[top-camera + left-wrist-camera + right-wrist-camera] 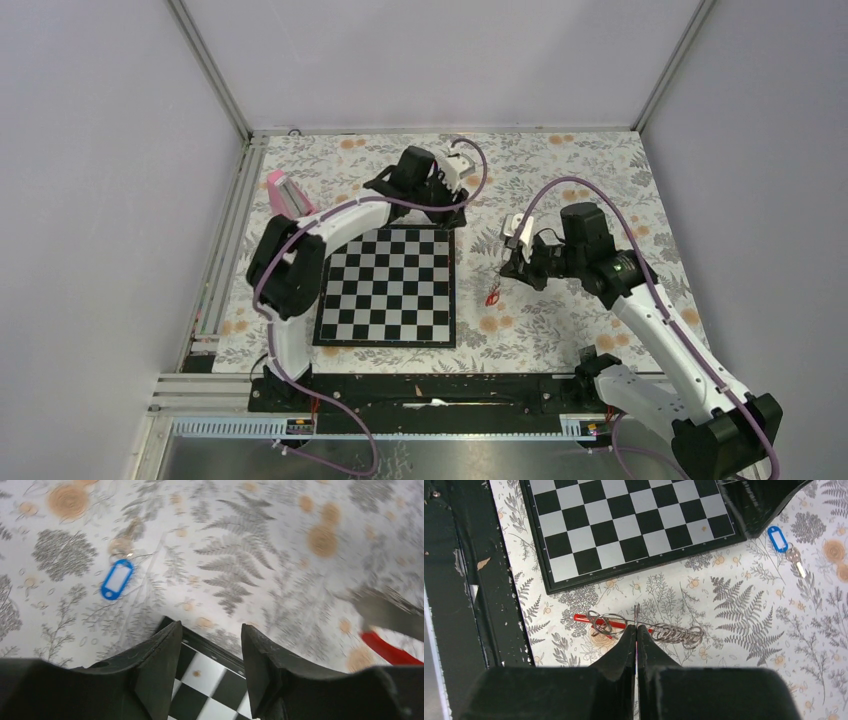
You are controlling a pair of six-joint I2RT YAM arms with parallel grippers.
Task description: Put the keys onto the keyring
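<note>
The blue-tagged key (117,578) lies flat on the floral cloth just past the chessboard's far corner; it also shows in the right wrist view (778,537). My left gripper (210,645) is open and empty above that corner, short of the key. My right gripper (636,629) is shut on the thin ring of the keyring (636,614). A red strip (586,617) and a chain of small rings (679,632) hang from it above the cloth. In the top view the red piece (493,295) dangles under my right gripper (512,262). I see no separate red-tagged key.
The chessboard (390,285) lies in the middle, between the arms. A pink wedge block (285,190) stands at the far left. The black base rail (464,580) runs along the near edge. My left gripper (445,210) is at the board's far right corner.
</note>
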